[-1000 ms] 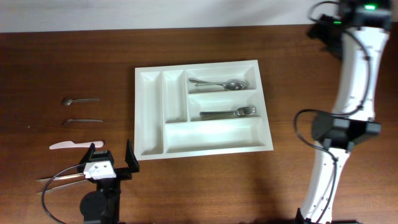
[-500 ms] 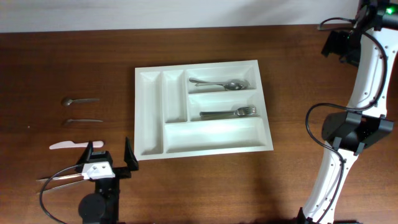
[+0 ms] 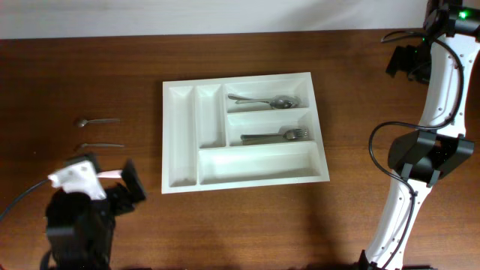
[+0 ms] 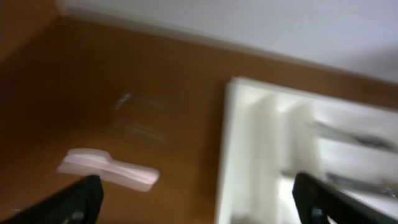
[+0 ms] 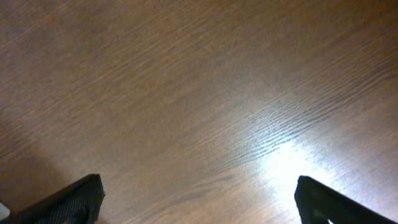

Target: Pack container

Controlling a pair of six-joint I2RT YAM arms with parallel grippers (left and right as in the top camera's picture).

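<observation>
at eight o'clock from the tray, just rose away from the table, with left gripper wide open, empty.

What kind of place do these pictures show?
Probably a robotics lab bench, not a kitchen: a brown wooden table, a white jointed robot arm, and a white plastic five-compartment cutlery tray.

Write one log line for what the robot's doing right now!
left fingers: open, high above table | right fingers: open, over table | container: spoon and fork inside, three compartments empty
</observation>
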